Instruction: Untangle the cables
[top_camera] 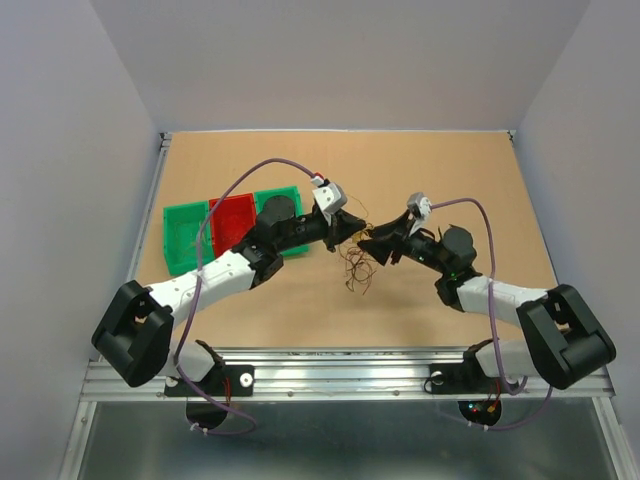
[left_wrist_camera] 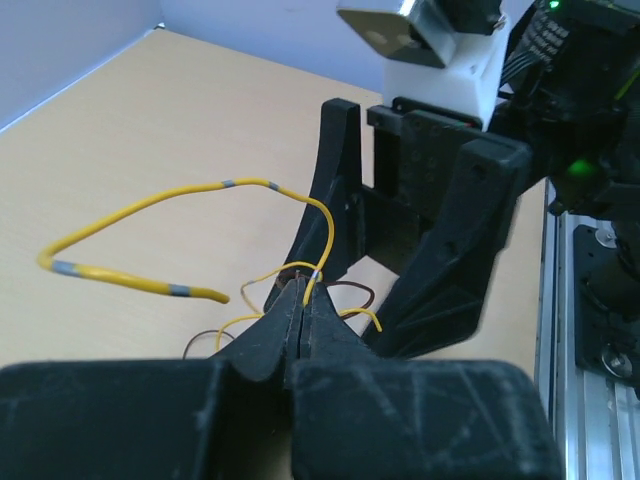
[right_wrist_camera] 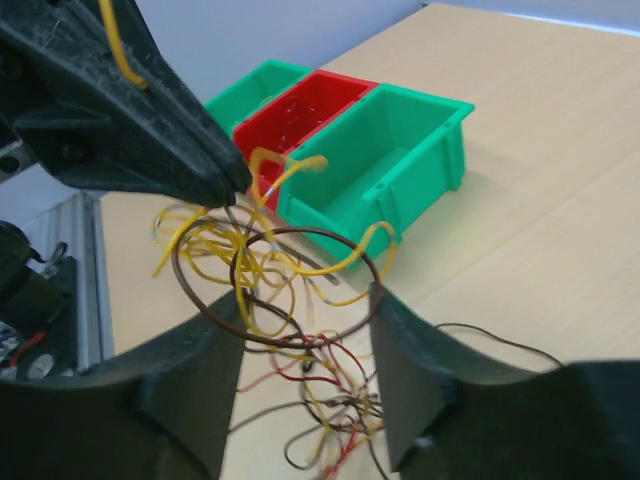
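The cables (top_camera: pixel 356 265) are a small tangle of thin yellow, brown and red wires hanging between my two grippers at the table's middle. My left gripper (left_wrist_camera: pixel 303 290) is shut on a yellow wire (left_wrist_camera: pixel 150 210) that loops out to the left above the table. In the top view the left gripper (top_camera: pixel 350 233) holds the tangle's top. My right gripper (right_wrist_camera: pixel 305 325) is open, its fingers on either side of a brown loop (right_wrist_camera: pixel 300 290) of the tangle (right_wrist_camera: pixel 310 380). In the top view the right gripper (top_camera: pixel 372 245) faces the left one closely.
Two green bins and a red bin (top_camera: pixel 232 222) stand in a row at the left behind my left arm; they also show in the right wrist view (right_wrist_camera: pixel 375 150). A metal rail (top_camera: pixel 340 378) runs along the near edge.
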`<state>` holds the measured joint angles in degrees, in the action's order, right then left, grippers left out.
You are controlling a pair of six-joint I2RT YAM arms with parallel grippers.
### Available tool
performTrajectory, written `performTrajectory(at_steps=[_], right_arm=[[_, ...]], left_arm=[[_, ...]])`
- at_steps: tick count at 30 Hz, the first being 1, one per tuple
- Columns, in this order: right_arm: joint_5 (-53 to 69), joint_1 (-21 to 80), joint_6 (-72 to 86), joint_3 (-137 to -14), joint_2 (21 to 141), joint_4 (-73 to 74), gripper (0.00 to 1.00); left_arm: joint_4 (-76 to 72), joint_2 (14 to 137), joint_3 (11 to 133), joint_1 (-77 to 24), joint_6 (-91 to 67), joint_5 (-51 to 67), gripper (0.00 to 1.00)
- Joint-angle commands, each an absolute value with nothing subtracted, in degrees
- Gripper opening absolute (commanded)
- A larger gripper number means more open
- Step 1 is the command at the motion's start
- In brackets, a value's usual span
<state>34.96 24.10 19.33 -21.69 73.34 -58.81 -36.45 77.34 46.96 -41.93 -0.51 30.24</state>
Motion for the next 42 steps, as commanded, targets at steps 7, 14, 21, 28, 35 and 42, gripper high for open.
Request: performTrajectory(at_steps=[7,14,21,28,35,42], right_arm=[[28.52,25.66,20.83,-26.81,77.00,-62.60,0.03],[-9.45,25.66,23.55,-30.15,70.06,-37.28,0.01],[-31.27,24.61,25.13,-29.18,64.16,-26.20,0.01],[-39.71,24.43,26.10,-29.88,63.54,-22.15,0.01],[-46.49,23.73,26.02,-32.60,68.02,-18.11,0.17],[-43.42,23.47,25.84,-32.61,67.42,-18.19,0.42]], left_arm=[[-38.85,72.09,48.78,-41.40,-0.35,23.40,0.00],[-41.31,65.83,44.83,-35.17,-4.03,4.94,0.00],[-40.87,65.75,44.39,-30.15,-6.51,4.75,0.00],[-40.69,62.14,43.51,-29.71,-5.01,-7.28,0.00],[-39.20,55.64,42.98,-24.62,-2.02,-16.34,0.00],[-39.02,51.24,42.01,-23.47,0.97,-10.74,0.00]])
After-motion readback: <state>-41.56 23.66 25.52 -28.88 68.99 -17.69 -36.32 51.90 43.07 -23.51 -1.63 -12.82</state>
